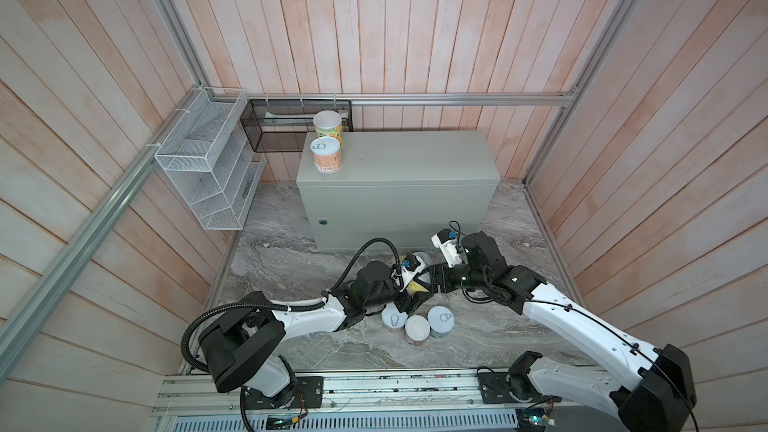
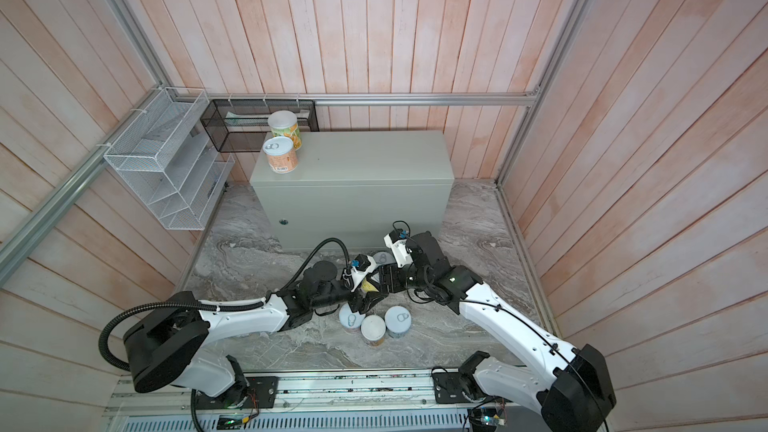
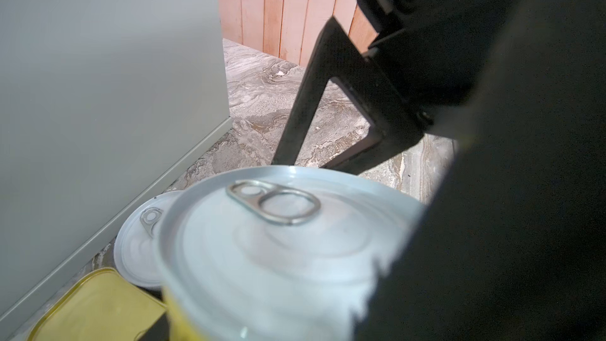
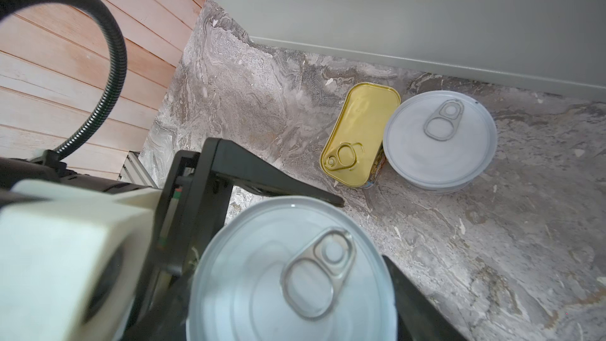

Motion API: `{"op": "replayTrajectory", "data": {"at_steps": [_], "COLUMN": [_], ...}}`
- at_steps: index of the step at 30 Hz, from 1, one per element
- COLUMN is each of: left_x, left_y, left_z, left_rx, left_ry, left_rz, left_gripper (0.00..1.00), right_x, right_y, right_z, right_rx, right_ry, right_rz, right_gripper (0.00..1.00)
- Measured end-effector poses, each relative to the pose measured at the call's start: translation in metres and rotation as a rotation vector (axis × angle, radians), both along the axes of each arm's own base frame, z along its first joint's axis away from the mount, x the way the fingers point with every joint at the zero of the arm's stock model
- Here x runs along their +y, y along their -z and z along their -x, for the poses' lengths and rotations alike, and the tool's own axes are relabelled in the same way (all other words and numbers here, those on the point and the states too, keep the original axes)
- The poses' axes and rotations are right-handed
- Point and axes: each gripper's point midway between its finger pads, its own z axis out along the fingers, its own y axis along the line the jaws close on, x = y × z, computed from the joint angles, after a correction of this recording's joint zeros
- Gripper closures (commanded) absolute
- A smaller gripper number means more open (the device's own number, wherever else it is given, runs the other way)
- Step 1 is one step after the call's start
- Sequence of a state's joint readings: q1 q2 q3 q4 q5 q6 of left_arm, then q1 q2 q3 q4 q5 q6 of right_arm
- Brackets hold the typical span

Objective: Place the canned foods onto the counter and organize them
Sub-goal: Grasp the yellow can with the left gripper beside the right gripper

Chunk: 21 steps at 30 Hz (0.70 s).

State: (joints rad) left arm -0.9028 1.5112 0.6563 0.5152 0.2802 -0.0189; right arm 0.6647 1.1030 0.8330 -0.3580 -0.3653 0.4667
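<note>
Right gripper (image 1: pixel 424 280) clamps an upright yellow-labelled can (image 4: pixel 292 273), pull-tab lid up, while the left gripper (image 1: pixel 409 299) flanks the same can from the opposite side; whether its jaws actually grip cannot be told. Beyond and above both tools stands the counter (image 1: pixel 399 155), with an orange-labelled can (image 1: pixel 327 154) and a white-lidded can (image 1: pixel 328 124) at its far corner on the left gripper's side, so that arm looks the likelier carrier. No brand is legible, only a barcode (image 1: pixel 325 168).
</note>
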Motion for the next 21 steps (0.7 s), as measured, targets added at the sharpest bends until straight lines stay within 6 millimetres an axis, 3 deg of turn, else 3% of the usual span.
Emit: {"op": "replayTrajectory", "data": {"at_steps": [11, 21], "left_x": [0.001, 0.005], "left_y": [-0.003, -0.012], "left_z": [0.000, -0.002], "left_rx": [-0.003, -0.017], "left_ry": [-0.005, -0.027], "left_rz": [0.007, 0.013], "left_gripper": [0.33, 0.42], "right_x": [0.001, 0.005], "right_y": [-0.003, -0.009], "right_z": [-0.002, -0.004], "right_rx": [-0.009, -0.024], "right_ry": [-0.001, -0.012], "right_rz": [-0.012, -0.047], "right_gripper": [0.49, 0.42]}}
